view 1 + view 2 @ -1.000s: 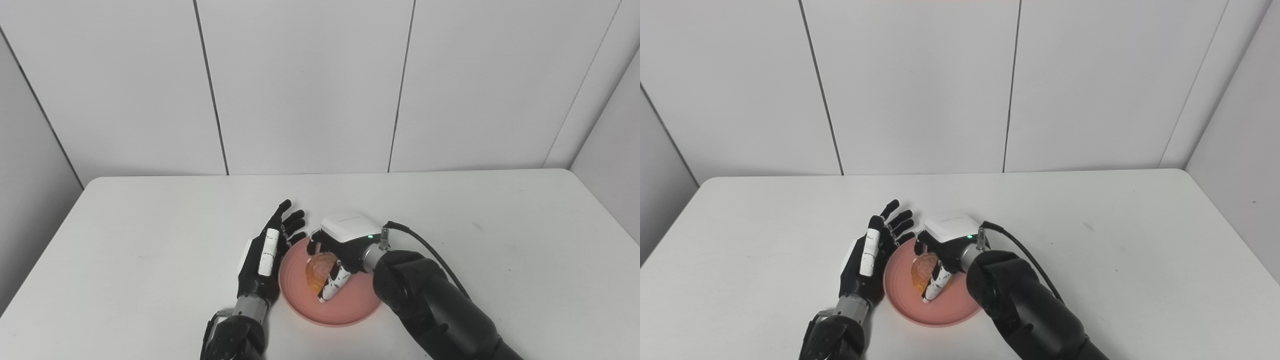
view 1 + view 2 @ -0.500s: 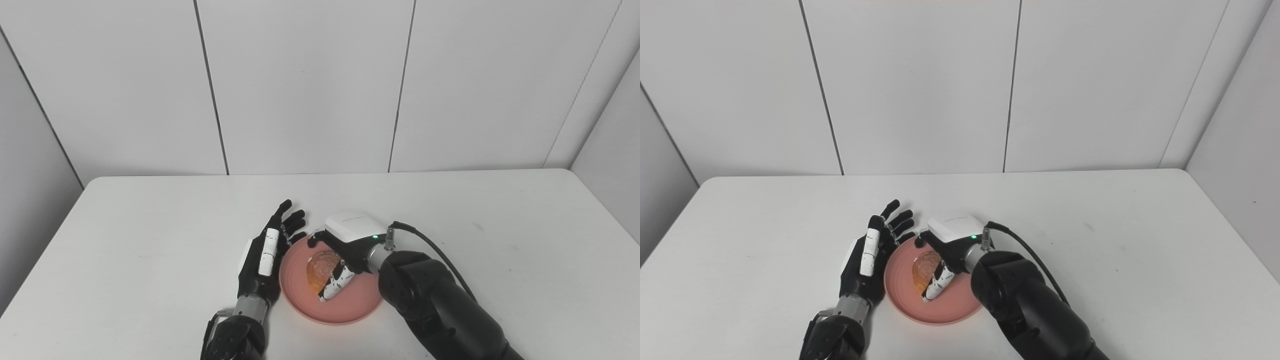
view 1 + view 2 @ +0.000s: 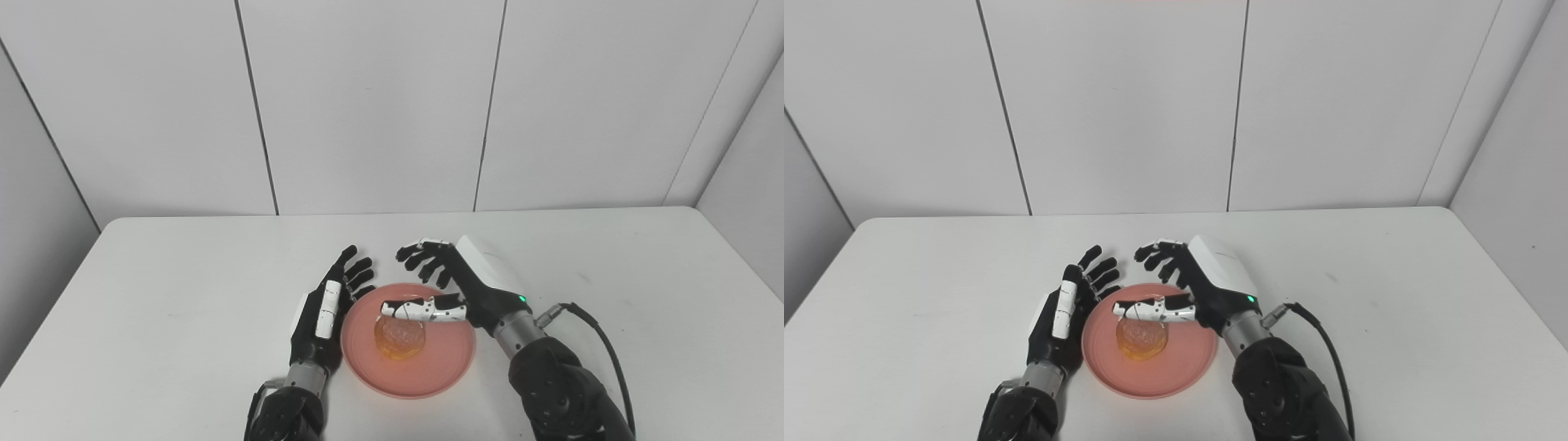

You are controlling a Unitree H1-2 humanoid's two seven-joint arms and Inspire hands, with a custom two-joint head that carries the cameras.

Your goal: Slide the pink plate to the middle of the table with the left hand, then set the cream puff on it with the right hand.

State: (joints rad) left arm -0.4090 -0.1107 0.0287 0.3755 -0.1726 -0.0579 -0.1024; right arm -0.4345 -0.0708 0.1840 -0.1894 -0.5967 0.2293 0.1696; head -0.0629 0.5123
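Note:
The pink plate [image 3: 441,367] lies near the front middle of the white table. The golden cream puff [image 3: 399,338] rests on the plate, a little left of its centre. My right hand [image 3: 456,285] hovers over the plate's far right rim, open, with its fingers spread and its thumb stretched just above the puff. My left hand [image 3: 327,306] stands open on edge along the plate's left rim, fingers pointing away from me, holding nothing.
The white table [image 3: 184,275] runs to a grey panelled wall at the back. A black cable [image 3: 597,334] trails from the right wrist over the table at the front right.
The right hand has let go of the cream puff, opened its fingers and lifted back to the right. The puff now lies on the plate. The left hand has stayed put.

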